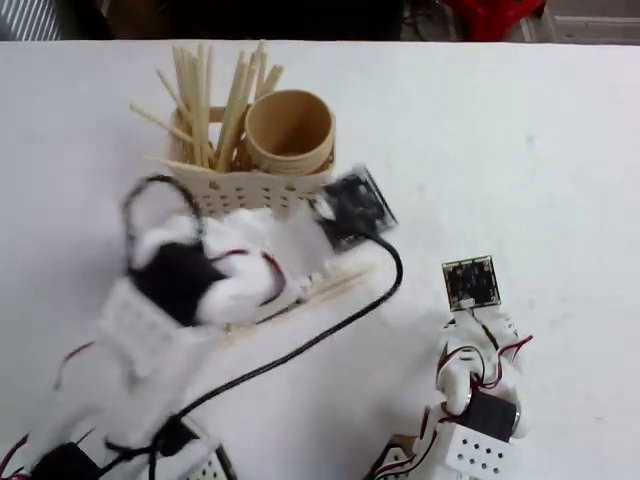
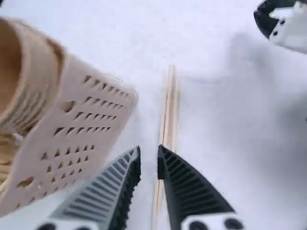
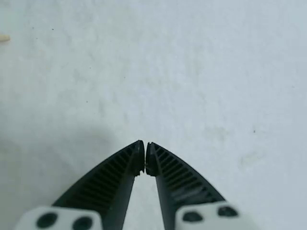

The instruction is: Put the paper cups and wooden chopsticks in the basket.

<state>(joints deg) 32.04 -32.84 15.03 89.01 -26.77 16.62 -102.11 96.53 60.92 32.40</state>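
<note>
The perforated cream basket stands at the back of the white table. It holds stacked paper cups and several upright wooden chopsticks. A few more chopsticks lie flat on the table just in front of the basket. My left gripper hovers low over their near end, open by a narrow gap, and the sticks run under that gap, close to one finger. My right gripper is shut on nothing above bare table; its arm sits at the front right.
The left arm covers the table in front of the basket. A black cable loops from it across the middle. One chopstick tip pokes into the right wrist view. White table extends to the right and the back right.
</note>
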